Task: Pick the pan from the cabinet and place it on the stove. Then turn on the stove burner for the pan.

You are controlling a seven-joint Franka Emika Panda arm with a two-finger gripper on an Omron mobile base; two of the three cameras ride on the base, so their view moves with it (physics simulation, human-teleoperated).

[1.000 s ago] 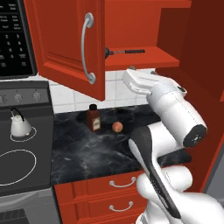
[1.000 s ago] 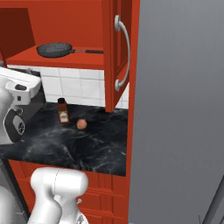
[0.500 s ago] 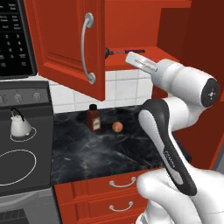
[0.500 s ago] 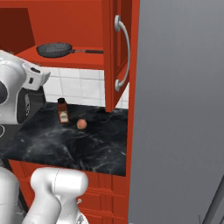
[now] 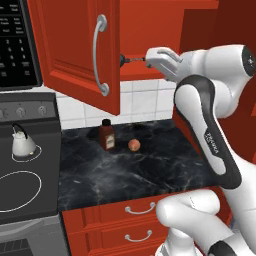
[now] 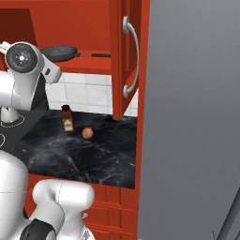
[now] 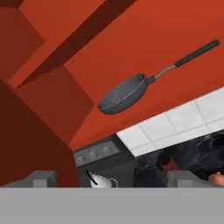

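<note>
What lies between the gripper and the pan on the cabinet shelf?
Nothing: in the hand view the open gripper faces the pan across bare red shelf of the cabinet, apart from it.

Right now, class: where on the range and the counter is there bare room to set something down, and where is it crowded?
The dark glass-top stove has its large front white ring bare; the rear ring holds the white kettle. On the black marble counter, the front and right stretch is free. The back is crowded by the small brown bottle and the orange round fruit.
</note>
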